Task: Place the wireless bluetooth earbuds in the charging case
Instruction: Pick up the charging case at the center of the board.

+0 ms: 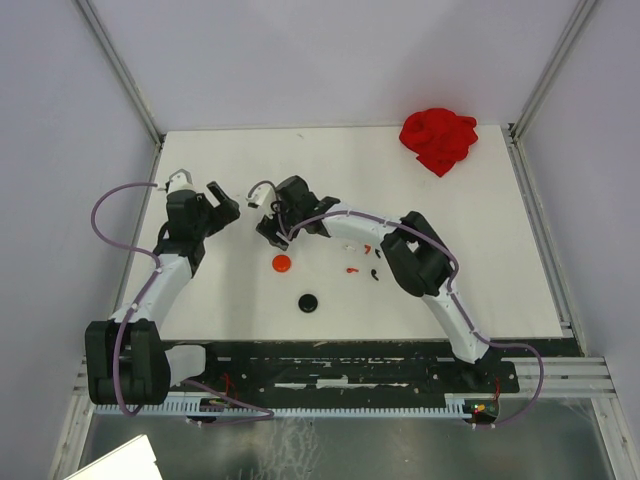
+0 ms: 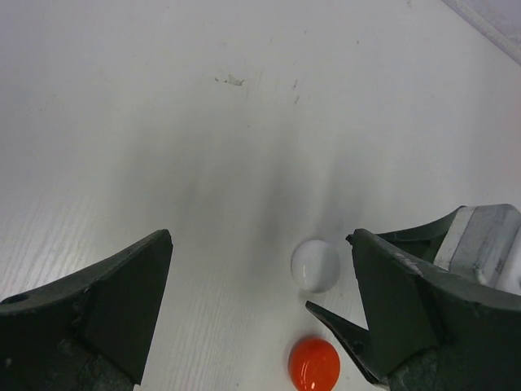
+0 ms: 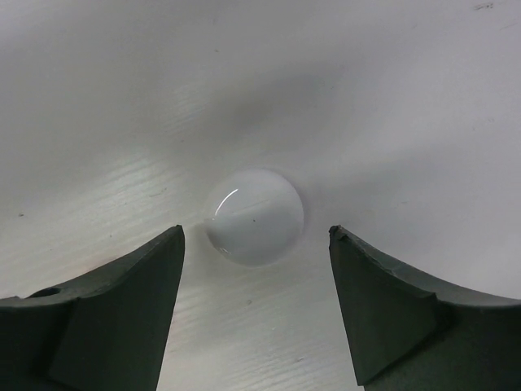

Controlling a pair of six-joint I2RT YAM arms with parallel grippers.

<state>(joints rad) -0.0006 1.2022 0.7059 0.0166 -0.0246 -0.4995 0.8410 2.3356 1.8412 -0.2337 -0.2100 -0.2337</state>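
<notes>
- The left jaws stand wide open above the white surface (image 1: 480,250), holding nothing.
- The right jaws are open, one finger on each side of a glossy white round disc (image 3: 256,216) that lies on the surface, and are not closed on it.
- The tiny comma-shaped earbuds (image 1: 350,268), red, white and black, lie scattered on the surface beside the right forearm, apart from both jaws.
- A round red disc (image 1: 282,264) and a round black disc (image 1: 308,302) lie nearby.

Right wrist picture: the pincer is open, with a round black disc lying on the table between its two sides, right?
Not quite. The disc is white, not black; the right wrist view shows it. The rest holds: the right pincer is open, and the disc lies on the table between its two sides.
</notes>
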